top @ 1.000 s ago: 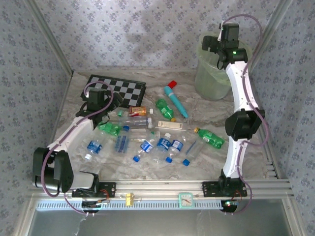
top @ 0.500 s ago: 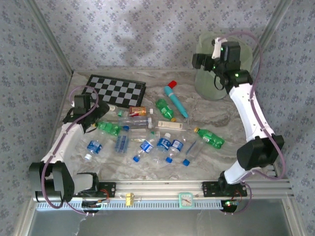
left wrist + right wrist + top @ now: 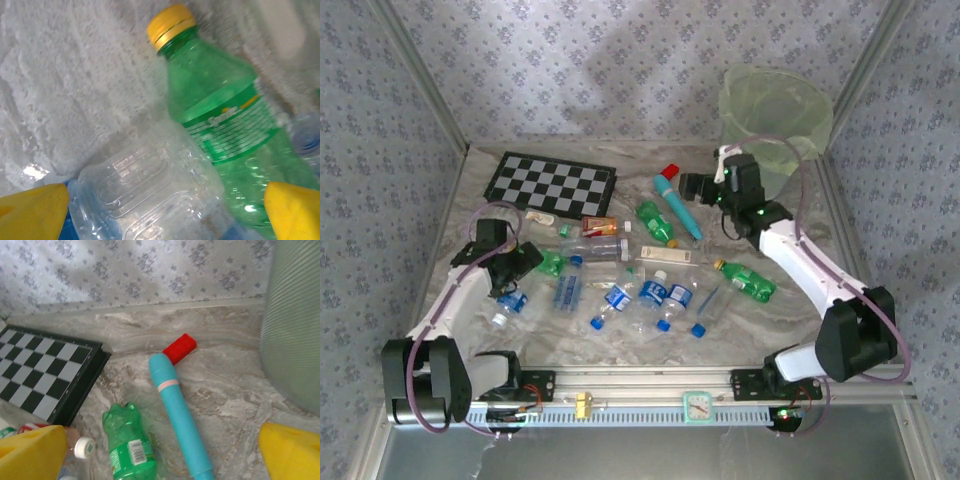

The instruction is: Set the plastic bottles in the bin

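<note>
Green Sprite bottle [image 3: 220,115], yellow-capped, lies touching a clear bottle [image 3: 145,185] framed by the left gripper's [image 3: 162,210] parted fingers. The right gripper [image 3: 160,452], jaws also apart and empty, hangs above a teal tube [image 3: 175,410] near the bin [image 3: 295,325].

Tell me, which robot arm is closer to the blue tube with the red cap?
The right. Its end effector hovers just beside the tube, on the bin side. The left end effector is far across the table, over a green bottle.
</note>
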Tool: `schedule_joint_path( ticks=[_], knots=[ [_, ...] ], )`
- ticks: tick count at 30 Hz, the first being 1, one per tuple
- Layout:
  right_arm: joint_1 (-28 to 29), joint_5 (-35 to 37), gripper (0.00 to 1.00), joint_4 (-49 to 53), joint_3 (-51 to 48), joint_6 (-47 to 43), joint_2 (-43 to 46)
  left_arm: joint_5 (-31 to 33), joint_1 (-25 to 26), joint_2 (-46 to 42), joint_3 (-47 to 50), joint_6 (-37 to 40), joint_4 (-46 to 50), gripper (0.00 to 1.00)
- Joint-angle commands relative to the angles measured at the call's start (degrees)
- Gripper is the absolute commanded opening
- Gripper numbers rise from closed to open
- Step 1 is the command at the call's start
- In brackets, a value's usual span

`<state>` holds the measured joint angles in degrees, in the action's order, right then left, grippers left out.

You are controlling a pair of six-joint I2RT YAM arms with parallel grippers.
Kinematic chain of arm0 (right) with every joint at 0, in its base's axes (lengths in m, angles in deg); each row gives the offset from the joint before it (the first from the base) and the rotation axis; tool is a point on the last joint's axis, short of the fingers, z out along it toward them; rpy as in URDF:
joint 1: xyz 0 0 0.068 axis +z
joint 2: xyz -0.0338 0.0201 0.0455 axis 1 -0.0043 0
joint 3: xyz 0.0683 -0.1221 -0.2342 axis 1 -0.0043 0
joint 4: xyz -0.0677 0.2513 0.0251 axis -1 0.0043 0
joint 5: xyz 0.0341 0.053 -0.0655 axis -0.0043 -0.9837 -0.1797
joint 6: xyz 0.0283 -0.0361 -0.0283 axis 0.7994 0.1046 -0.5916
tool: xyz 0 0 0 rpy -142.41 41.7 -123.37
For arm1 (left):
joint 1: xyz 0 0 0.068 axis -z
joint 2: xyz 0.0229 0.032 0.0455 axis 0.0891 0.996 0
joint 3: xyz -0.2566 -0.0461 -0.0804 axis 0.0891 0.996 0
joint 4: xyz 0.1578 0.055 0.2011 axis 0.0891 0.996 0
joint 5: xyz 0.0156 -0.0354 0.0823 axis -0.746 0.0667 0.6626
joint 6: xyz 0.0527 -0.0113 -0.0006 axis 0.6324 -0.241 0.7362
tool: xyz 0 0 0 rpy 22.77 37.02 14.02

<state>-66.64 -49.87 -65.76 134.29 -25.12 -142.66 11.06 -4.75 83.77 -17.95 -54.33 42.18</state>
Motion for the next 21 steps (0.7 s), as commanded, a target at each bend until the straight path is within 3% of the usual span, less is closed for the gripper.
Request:
schedule_joint_path(
  ticks=[1, 9, 21],
  knots=[
    [3.7, 5.7, 1.00, -5.2, -1.1, -0.2, 0.4, 0.8, -0.3, -1.1, 1.6, -0.9, 1.5, 1.00],
    [11.7, 9.8, 1.00, -3.6, -1.4, 0.2, -6.3, -0.7, 0.1, -1.4, 4.5, -1.8, 2.9, 1.00],
    [13.7, 7.6, 1.00, 10.8, 10.3, 2.8, -15.1, 2.2, 7.3, -6.5, 5.2, -2.1, 8.5, 1.00]
  ],
)
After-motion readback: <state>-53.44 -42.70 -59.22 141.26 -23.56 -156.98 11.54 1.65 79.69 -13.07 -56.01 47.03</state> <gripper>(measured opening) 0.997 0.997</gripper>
